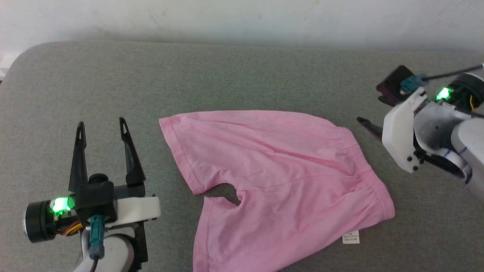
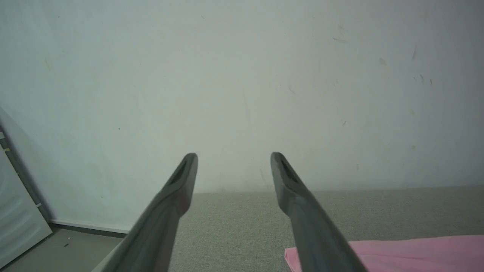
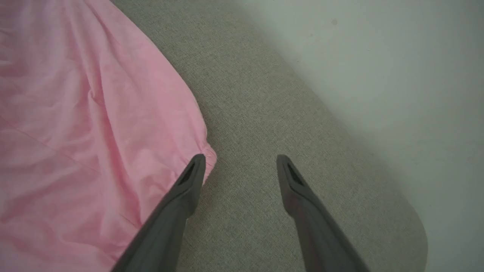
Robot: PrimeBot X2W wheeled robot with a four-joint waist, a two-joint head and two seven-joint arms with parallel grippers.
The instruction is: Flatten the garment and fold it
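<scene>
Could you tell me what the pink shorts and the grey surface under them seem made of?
The shorts: probably thin, matte cotton-like cloth, judging by soft creases and the gathered waistband. The surface: seemingly coarse grey woven upholstery, its weave visible.

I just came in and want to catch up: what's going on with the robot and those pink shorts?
A two-armed robot is working on the pink shorts, which lie spread out, slightly wrinkled and not yet folded, on the grey fabric surface. The left gripper is open beside a leg hem, holding nothing. The right gripper is open near a corner of the waistband, also empty.
</scene>
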